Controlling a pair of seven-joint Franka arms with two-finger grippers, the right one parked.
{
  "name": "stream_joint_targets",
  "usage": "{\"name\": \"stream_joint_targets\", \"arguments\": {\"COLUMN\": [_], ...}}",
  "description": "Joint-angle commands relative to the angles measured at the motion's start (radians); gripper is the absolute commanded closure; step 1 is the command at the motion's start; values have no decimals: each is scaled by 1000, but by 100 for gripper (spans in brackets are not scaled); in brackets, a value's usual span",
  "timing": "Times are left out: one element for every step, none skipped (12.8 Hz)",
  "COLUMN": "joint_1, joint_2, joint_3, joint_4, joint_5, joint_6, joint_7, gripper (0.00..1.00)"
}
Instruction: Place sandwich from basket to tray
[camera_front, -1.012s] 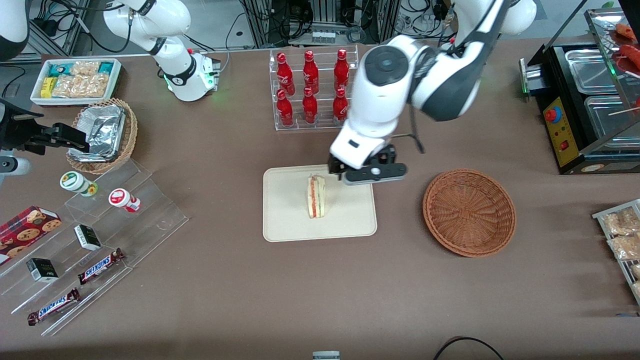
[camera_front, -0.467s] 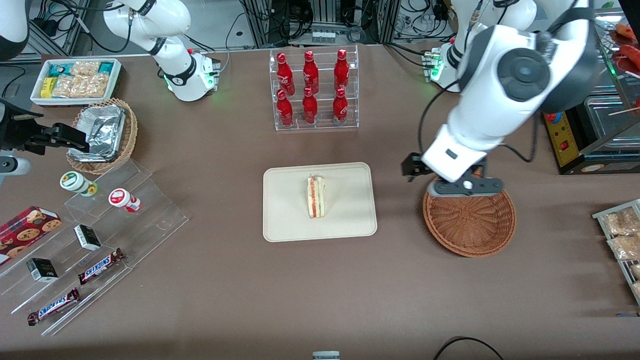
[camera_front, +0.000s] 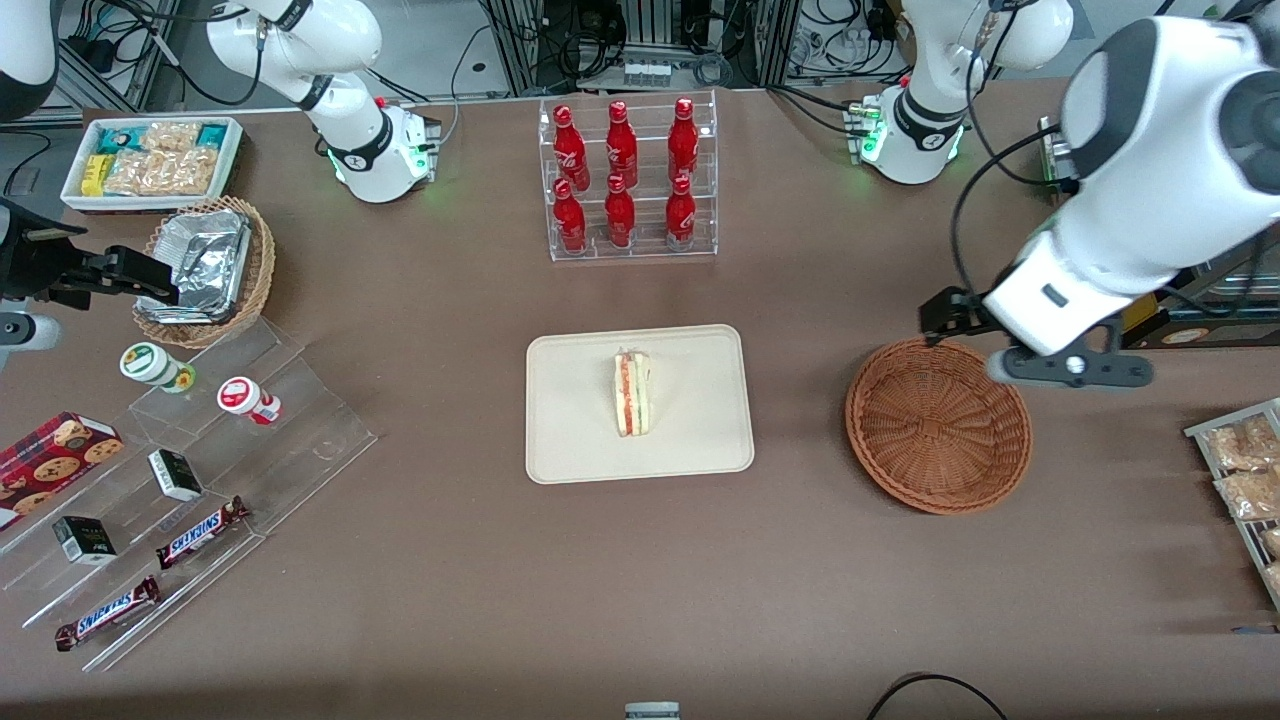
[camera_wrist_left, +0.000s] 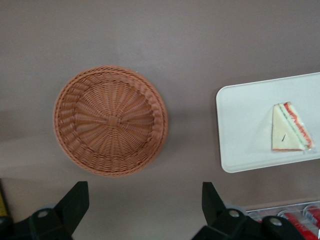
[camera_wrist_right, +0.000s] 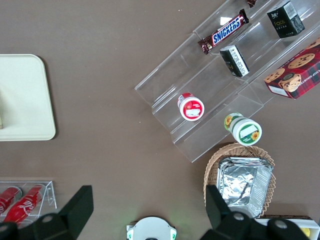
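Lengthwise, sandwich (camera_front: 632, 393) toward front camera

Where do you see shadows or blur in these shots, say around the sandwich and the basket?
Front view: sharp, evenly lit, a faint shadow under the basket. Left wrist view: softer; the basket casts a broad dim shadow, and the sandwich on the tray looks slightly washed out; the open pincer is dark.

A rack of red bottles (camera_front: 625, 180) stands at the table's back edge. Toward the parked arm's end from the rack: a snack bin (camera_front: 150, 160), foil trays (camera_front: 205, 262), and stepped shelves (camera_front: 190, 470) with Snickers bars (camera_front: 200, 532).
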Motion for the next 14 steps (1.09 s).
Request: {"name": "stream_joint_targets", "arguments": {"joint_1": [-16,-16,-16,-16,-16,-15,-13,-12,6,101,172,256,330,431], "joint_2": [-72,-79,-77,-73,-68,-65,-68,-68,-66,-66,-89,-105,-111,-126], "joint_3": [75,100,112,119,120,120,120,120,111,55,-70,-140,-239,-347], "joint_4": [-60,-62,-60,-58,-55,-54,-49,-46,-45,-45,-43,-48,-48,-52], "joint_5": [9,9,9,9,10,10,10,9,7,-3,9,13,35,56], "joint_6": [-9,-15,-24,-25,-27,-27,-33,-36,-36,-38,-45,-45,-45,-45], "joint_7": [83,108,111,111,101,97,97,97,94,96,100,101,104,107], "gripper": [0,0,0,0,0,0,0,0,0,0,0,0,0,0]}}
